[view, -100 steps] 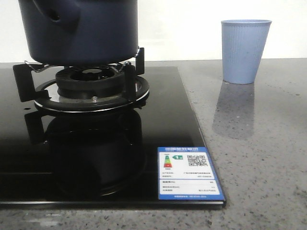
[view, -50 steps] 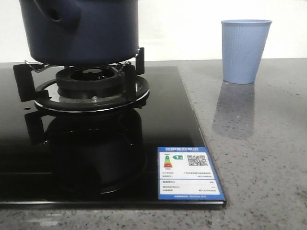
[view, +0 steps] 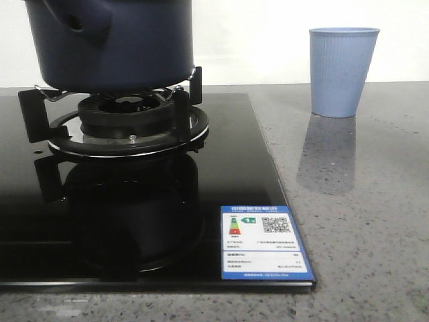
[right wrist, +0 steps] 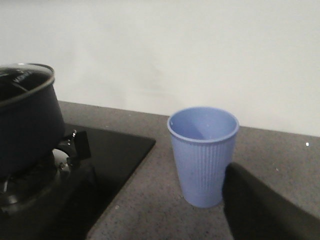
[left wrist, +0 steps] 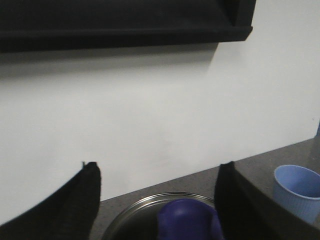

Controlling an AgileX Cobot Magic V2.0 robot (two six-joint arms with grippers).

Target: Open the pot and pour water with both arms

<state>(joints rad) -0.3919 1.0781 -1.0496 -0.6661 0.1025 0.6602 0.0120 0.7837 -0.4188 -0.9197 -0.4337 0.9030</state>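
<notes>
The dark navy pot [view: 114,43] stands on the gas burner [view: 127,124] at the back left, its side handle mount [view: 77,20] facing me. In the left wrist view my left gripper [left wrist: 159,200] is open. Its black fingers [left wrist: 82,205] stand either side of the lid's blue knob [left wrist: 190,220], which rises from the metal-rimmed glass lid [left wrist: 145,207]. The knob lies close to one finger; I cannot tell if they touch. The right wrist view shows the pot [right wrist: 25,130] and one dark finger [right wrist: 265,210] of my right gripper [right wrist: 165,205], open and empty beside the cup.
A light-blue ribbed cup [view: 342,70] stands upright on the grey speckled counter [view: 362,215] to the right of the black glass hob [view: 221,174]; it also shows in the wrist views [right wrist: 202,155] [left wrist: 297,192]. A blue label [view: 265,243] lies at the hob's front corner. A white wall is behind.
The pot has shifted very slightly on the burner; its handle mount sits a little lower and further left. The cup has not moved.
</notes>
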